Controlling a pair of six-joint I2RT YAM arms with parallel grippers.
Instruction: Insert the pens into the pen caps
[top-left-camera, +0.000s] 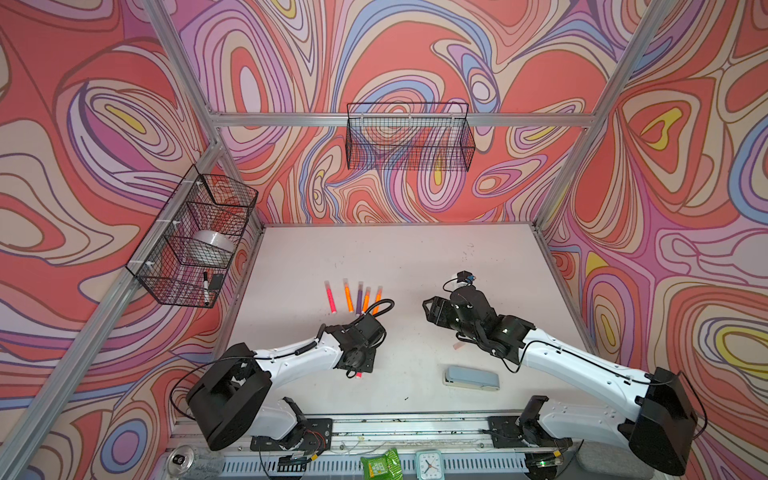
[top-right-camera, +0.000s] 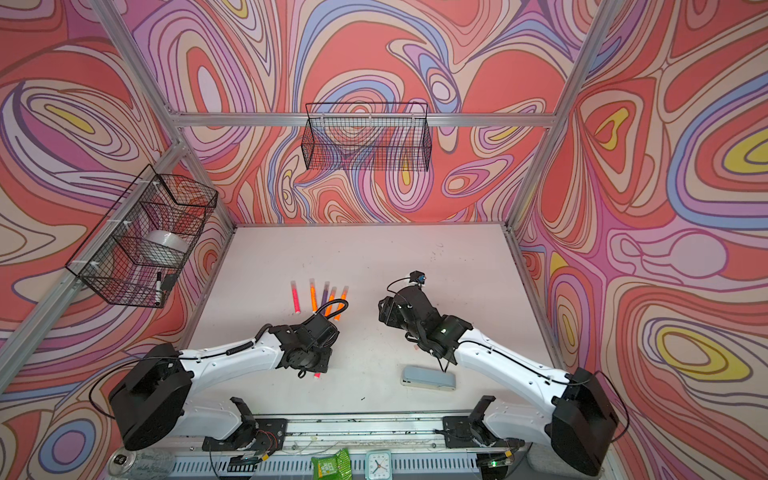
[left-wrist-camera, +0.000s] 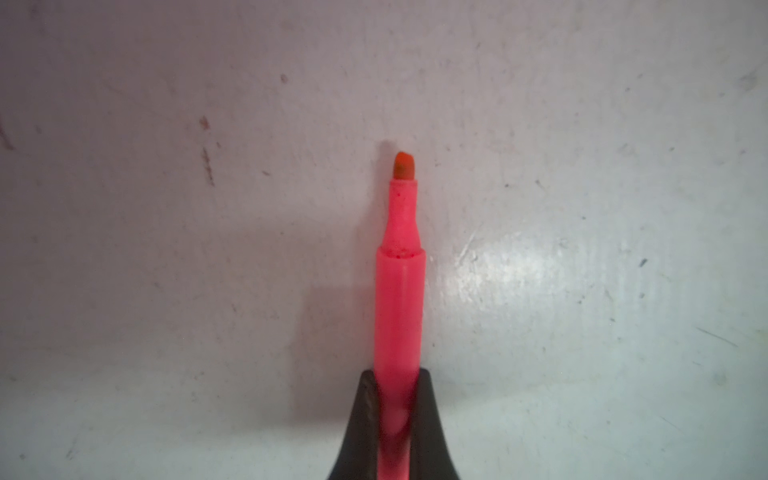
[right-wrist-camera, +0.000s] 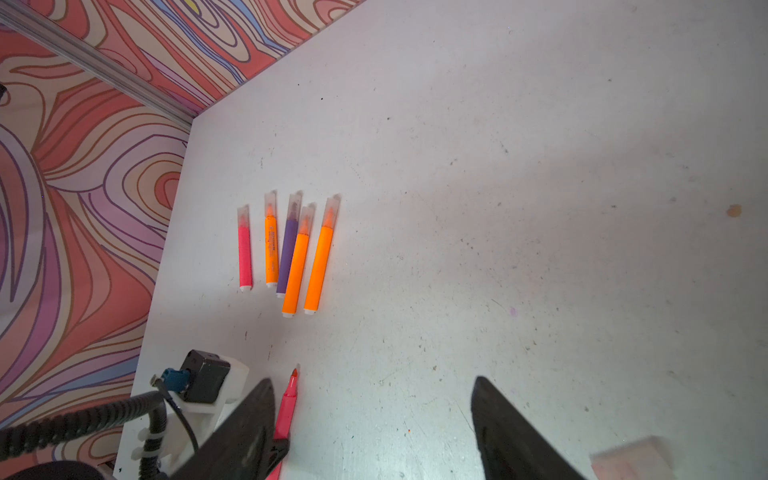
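Pink pen, tip bare, is clamped tight in the left gripper, on the near side of the row. Right gripper hangs wide, empty. Five capped pens lie side by side; a blurred pale shape by the right jaw may be the loose cap.

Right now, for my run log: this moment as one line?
left gripper shut on pink pen | right gripper open, empty | five capped pens in row | one loose cap

Grey-blue stapler; clock; wire basket
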